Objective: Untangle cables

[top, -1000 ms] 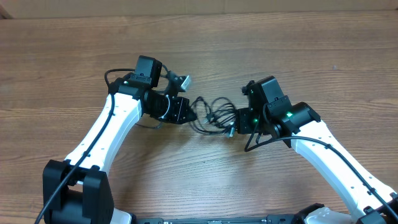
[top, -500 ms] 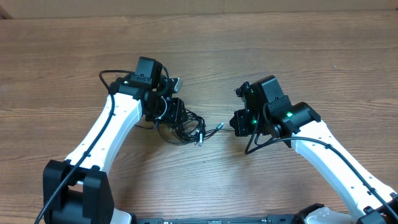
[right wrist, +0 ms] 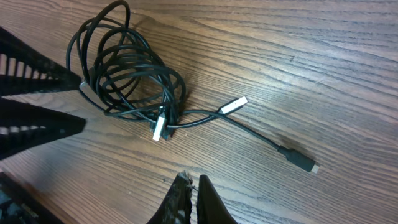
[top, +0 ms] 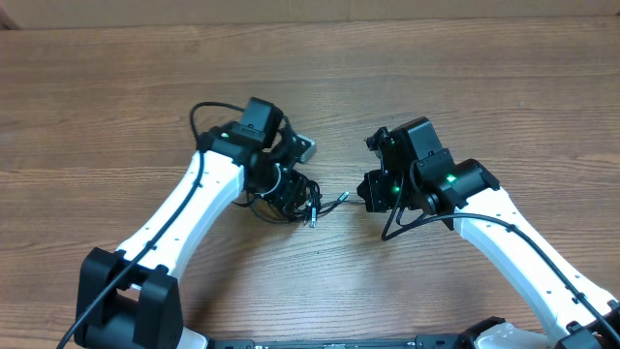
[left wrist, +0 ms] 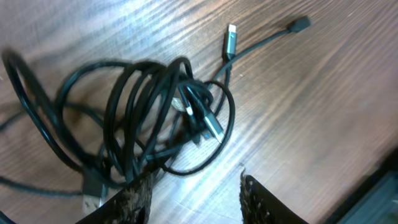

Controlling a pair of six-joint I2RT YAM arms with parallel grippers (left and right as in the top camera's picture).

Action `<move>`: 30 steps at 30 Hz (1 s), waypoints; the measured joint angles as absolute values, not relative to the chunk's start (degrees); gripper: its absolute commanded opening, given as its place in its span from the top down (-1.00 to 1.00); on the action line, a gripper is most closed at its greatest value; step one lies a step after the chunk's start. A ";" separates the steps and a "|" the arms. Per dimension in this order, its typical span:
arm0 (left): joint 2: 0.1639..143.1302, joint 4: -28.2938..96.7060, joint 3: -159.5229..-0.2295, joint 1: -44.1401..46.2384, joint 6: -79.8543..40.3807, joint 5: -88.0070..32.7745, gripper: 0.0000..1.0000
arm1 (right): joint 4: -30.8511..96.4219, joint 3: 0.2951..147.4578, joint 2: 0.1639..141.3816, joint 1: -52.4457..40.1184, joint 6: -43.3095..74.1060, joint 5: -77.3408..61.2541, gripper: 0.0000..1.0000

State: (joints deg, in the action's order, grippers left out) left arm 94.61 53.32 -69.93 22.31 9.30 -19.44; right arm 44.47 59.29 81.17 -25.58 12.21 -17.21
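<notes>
Your left gripper [left wrist: 196, 199] stands open with nothing between its fingers, just beside the cables [right wrist: 127, 74]. These lie as a black coiled tangle on the wooden table [top: 465, 87] between the two arms. From overhead, the left gripper hides much of the coil. The right wrist view shows the coil whole, with two loose ends reaching out of it: one ends in a silvery plug [right wrist: 233, 104], the other in a small black plug [right wrist: 300, 162]. Your right gripper [right wrist: 194, 200] is closed and empty, apart from those ends.
</notes>
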 measured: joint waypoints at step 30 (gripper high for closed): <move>103.90 49.04 -69.93 25.41 8.03 -11.38 0.92 | 44.38 59.29 81.17 -25.58 12.19 -17.26 0.85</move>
State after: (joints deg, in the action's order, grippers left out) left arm 103.90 49.04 -69.93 25.41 8.03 -11.38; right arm 44.38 59.29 81.17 -25.58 12.19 -17.26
